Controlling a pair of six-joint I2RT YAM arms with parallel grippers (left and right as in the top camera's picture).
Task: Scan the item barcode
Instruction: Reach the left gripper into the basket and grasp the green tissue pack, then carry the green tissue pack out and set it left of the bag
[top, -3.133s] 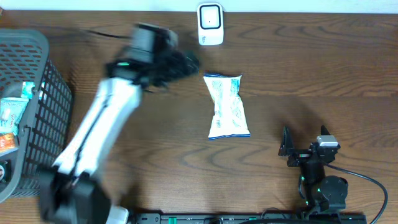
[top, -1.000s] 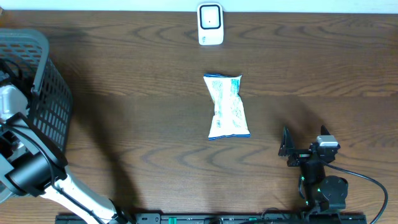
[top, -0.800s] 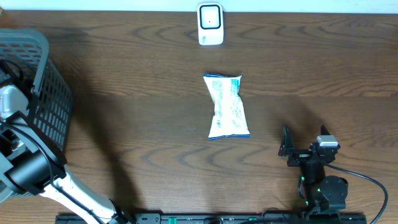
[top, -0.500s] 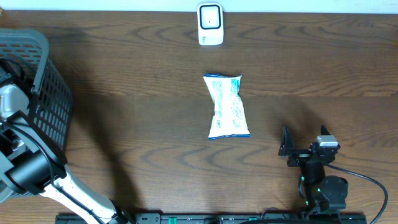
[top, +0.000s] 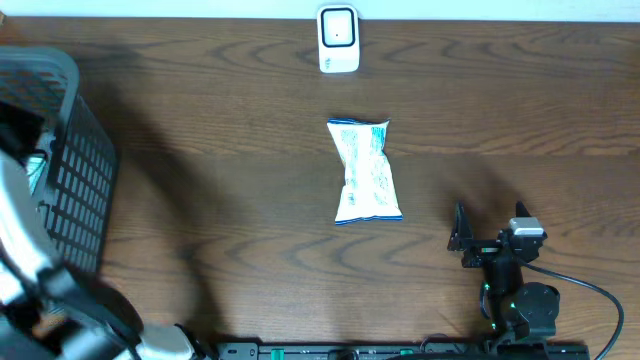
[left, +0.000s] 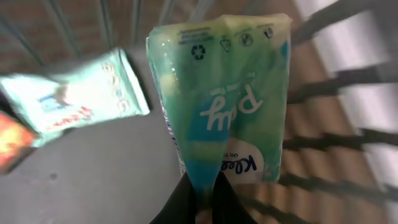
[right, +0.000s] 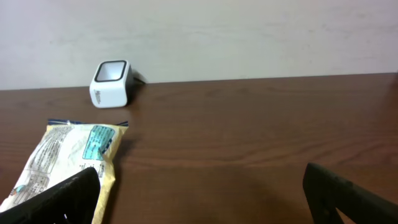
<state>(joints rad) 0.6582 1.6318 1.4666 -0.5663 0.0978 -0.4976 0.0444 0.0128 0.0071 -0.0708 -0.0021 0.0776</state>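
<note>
In the left wrist view a green tissue pack (left: 221, 93) with a recycling mark and white lettering hangs upright, pinched at its lower edge by my left gripper (left: 202, 199), which is shut on it inside the basket (top: 85, 150). Overhead, the left arm (top: 20, 230) is a blur over the basket's near side. The white barcode scanner (top: 338, 38) stands at the table's far edge. My right gripper (top: 470, 240) rests open at the front right, nothing between its fingers (right: 62, 199).
A white and blue snack bag (top: 365, 170) lies mid-table, its corner beside the right gripper's left finger in the wrist view. A pale green pack (left: 68, 93) and an orange item (left: 12, 146) lie on the basket floor.
The left gripper has closed on the green tissue pack. The left arm, still a moment ago, is now blurred in motion over the basket. The right arm has not moved.
</note>
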